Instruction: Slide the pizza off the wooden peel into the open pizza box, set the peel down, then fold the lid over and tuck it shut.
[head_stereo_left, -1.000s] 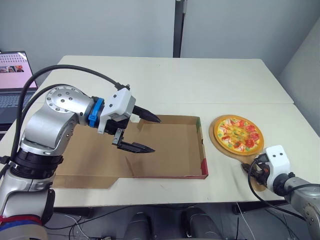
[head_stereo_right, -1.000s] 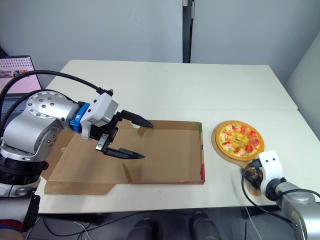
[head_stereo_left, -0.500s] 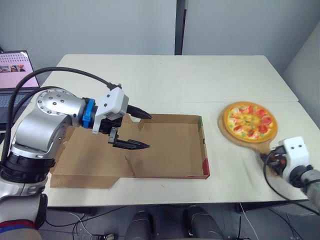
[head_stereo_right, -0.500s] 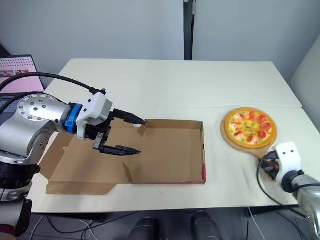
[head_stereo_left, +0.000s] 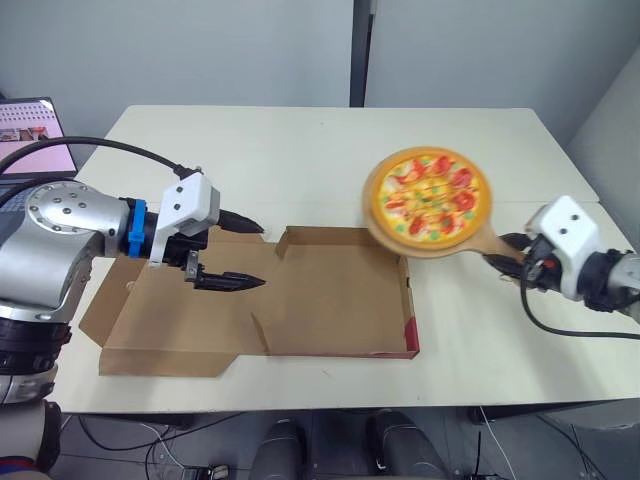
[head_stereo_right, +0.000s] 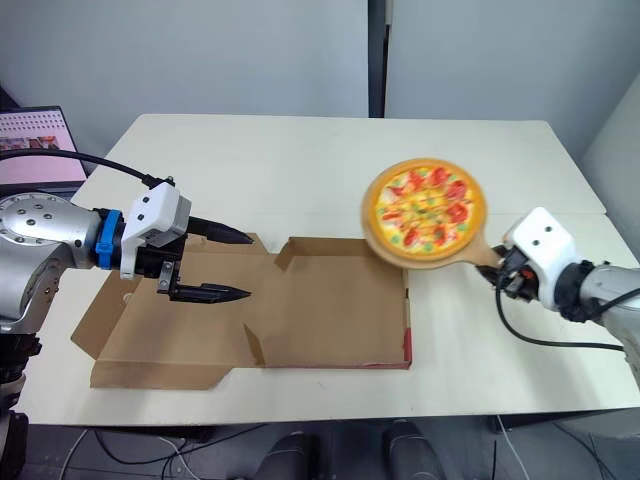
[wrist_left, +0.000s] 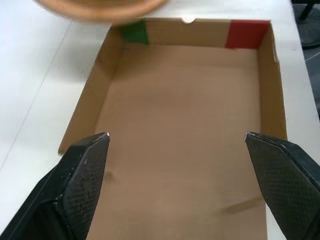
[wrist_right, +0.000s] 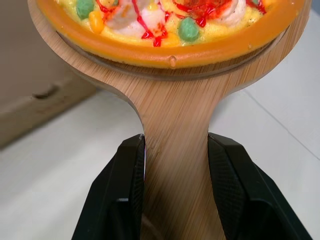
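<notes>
- Nearest in, the open brown cardboard pizza box (head_stereo_left: 330, 300) lies flat on the white table (head_stereo_left: 300, 150), lid flap spread towards the robot's left.
- Left gripper (head_stereo_left: 262, 256) hovers near where lid meets tray, fingers spread wide, gripping nothing. Its wrist view adds the tray's bare floor and the green and red patches on the end wall.
- Right gripper (wrist_right: 175, 145) is clamped on the handle of the round wooden peel (wrist_right: 170, 105); the wrist view shows both fingers pressing its sides.
- The peel's long axis runs across: handle right, disc left, over the box's far-right corner.
- The colourful topped pizza (head_stereo_left: 428, 195) sits on the disc.
</notes>
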